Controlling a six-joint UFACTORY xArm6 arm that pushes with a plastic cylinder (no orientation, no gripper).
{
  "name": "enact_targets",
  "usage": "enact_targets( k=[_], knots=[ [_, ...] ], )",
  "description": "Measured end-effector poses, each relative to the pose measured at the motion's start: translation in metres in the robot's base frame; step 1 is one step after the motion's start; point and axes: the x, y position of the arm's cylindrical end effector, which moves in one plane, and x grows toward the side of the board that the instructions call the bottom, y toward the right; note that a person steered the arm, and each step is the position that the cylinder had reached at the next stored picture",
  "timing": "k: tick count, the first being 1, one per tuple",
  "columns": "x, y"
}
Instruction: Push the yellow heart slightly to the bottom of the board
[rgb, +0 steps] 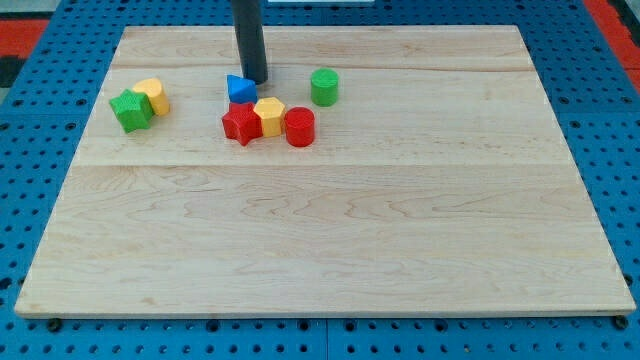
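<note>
In the camera view, my tip (256, 79) rests on the wooden board (320, 230), touching the blue block (240, 88) on its right. There are no fingers to open or close, only the rod. Well left of the blue block lies the yellow heart (152, 96), touching the green star (130, 110). Just below the blue block sit the red star (240, 124), yellow block (269, 116) and red cylinder (299, 127); the green cylinder (324, 87) stands to its right.
</note>
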Motion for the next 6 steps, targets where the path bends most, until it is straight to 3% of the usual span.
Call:
enact_targets(
  k=[3,6],
  knots=[
    [0.002,-0.116],
    [0.060,-0.120]
  ],
)
